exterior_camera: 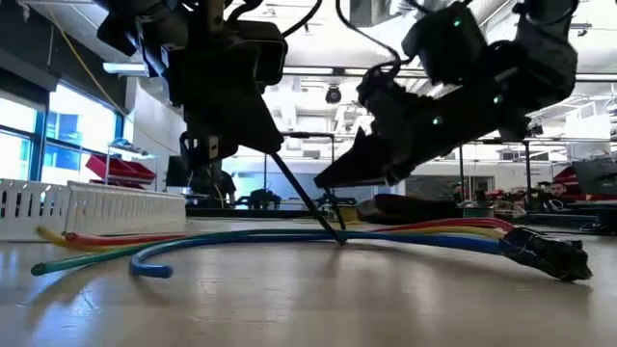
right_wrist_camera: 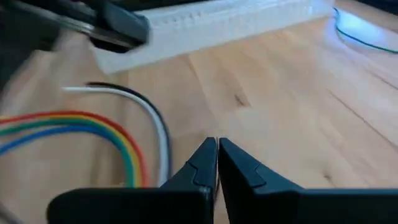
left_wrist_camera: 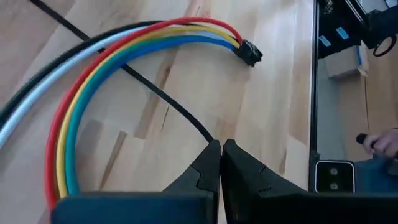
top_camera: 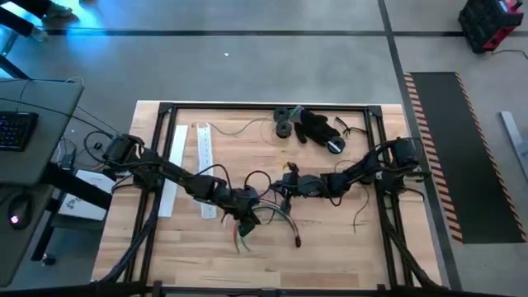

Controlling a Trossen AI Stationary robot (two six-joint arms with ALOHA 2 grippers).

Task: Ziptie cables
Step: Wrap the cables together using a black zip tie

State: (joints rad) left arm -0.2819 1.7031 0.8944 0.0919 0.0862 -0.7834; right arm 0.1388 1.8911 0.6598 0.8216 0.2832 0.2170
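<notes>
Curving across the pale, grained wooden tabletop (top_camera: 330, 247), the cables (left_wrist_camera: 93, 68) form a loose bundle of smooth, round, flexible wires in red, yellow, green, blue, white and black. They lie near the middle of the table, in front of both arms, and sweep in one shared arc to a small black blocky end (left_wrist_camera: 249, 52) where the coloured strands meet. In the low view the bundle rests flat on the wood, its free ends fanning out towards a white, slotted plastic strip (exterior_camera: 96, 207).

A thin, stiff black strand (left_wrist_camera: 168, 99) crosses under the cables and runs straight to the left gripper (left_wrist_camera: 221, 146), whose two dark, wedge-shaped fingers are pressed together at their tips right where the strand ends; whether they actually pinch it cannot be told. In the low view this strand slants down from the left arm to the tabletop.

Just beside the bundle, the right gripper (right_wrist_camera: 217, 146) hangs low over bare wood, its matte black fingers closed tip to tip on nothing visible. A long white perforated strip (right_wrist_camera: 205, 25) lies beyond it.
</notes>
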